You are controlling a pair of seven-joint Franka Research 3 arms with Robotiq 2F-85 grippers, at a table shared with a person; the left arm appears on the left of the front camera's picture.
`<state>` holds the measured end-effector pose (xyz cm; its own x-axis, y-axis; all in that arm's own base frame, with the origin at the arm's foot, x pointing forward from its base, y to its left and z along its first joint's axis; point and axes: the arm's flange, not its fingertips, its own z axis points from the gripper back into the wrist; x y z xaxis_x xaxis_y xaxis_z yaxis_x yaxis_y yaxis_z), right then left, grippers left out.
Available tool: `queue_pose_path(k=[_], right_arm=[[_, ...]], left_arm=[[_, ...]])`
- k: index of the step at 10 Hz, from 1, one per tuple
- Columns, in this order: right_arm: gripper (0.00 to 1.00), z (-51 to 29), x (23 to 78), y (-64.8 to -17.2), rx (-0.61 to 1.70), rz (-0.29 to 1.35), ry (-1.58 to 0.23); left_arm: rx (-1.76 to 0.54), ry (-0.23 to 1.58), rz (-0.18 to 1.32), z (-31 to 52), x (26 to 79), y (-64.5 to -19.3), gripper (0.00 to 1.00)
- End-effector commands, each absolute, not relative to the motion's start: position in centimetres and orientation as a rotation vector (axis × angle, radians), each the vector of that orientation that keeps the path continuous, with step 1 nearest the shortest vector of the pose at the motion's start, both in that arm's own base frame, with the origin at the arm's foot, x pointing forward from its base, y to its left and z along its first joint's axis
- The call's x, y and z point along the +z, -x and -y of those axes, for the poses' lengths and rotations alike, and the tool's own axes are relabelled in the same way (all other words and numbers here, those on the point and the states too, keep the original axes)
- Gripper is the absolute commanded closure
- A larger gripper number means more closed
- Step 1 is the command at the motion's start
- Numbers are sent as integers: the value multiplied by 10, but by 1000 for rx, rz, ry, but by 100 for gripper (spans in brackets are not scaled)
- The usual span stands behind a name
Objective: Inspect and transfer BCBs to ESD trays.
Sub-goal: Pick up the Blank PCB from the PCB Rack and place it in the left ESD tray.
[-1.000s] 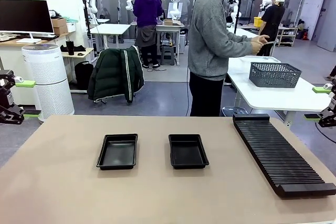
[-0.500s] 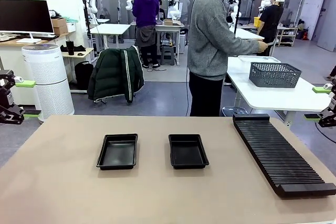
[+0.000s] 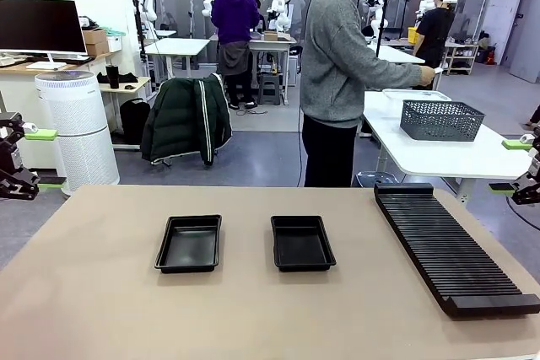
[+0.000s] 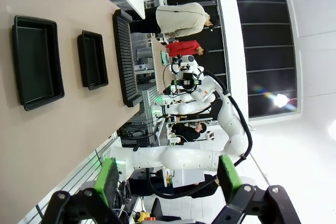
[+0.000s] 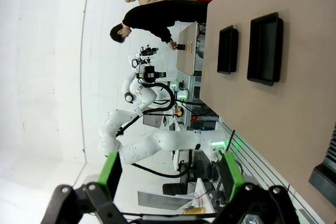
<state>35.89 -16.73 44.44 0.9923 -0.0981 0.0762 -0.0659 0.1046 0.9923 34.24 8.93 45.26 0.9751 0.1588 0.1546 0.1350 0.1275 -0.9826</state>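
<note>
Black ESD trays, left tray (image 3: 189, 243) and right tray (image 3: 302, 243), lie side by side in the middle of the counter (image 3: 101, 309). Both are bare, with long axes running toward its far edge. Off opposite counter ends, the left fingers (image 3: 40, 134) and right fingers (image 3: 516, 145) hang wide, holding nothing, each well apart from its nearer tray.

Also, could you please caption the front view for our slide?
Two empty black trays and a ribbed black rack sit on the table; the person beyond it faces a side table.

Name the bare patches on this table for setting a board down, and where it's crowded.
Bare on the table: near strip, left end beside the left tray, gap between that and the right tray. Crowded: right end, under the rack.
</note>
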Motion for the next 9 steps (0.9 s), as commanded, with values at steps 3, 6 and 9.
queue_pose_path(k=[3,6,9], right_arm=[[0,167,444,-359,-25,133,-1467],[0,167,444,-359,-25,133,-1467],[0,167,444,-359,-25,133,-1467]], left_arm=[[19,1446,246,-90,453,-342,0],[19,1446,246,-90,453,-342,0],[19,1446,246,-90,453,-342,0]])
